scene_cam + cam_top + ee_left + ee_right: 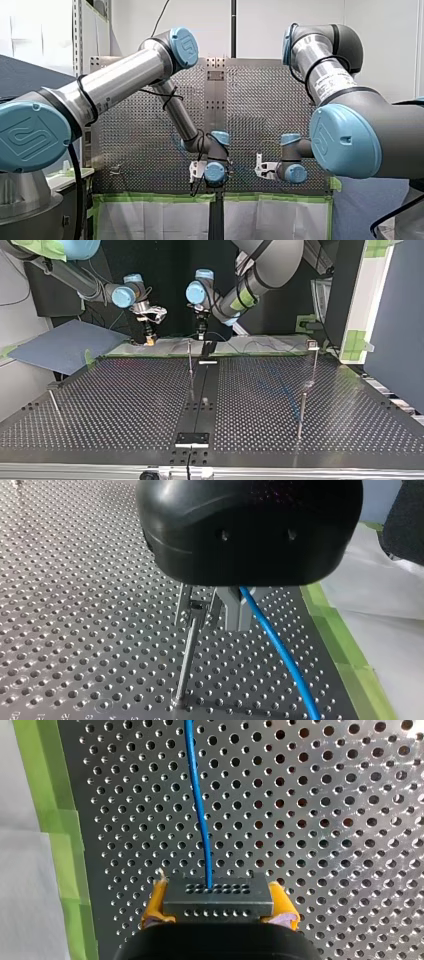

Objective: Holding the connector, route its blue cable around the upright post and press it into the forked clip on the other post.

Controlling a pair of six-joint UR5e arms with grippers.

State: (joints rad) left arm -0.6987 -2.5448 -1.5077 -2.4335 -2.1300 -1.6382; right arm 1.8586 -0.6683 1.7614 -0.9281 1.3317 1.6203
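jaws of my right gripper (218,906) clamp the connector (217,895) (my left gripper (207,622)'s i cannot tell), so the slack blue cable (280,650) may snag the thin post (186,665).

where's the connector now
In the right wrist view the connector is clamped between my right tool's yellow pads, over the perforated table, its blue cable running ahead.

Bright, even room light fills the front view — white walls glow, and a long highlight runs down the left arm's metal tube (125,75). The top view is dim behind, yet the worktop (125,405) carries a pale sheen that mirrors the upright post (189,355). In the right wrist view the perforated plate gleams palest away from the green tape (50,820) — holes there glint reddish.
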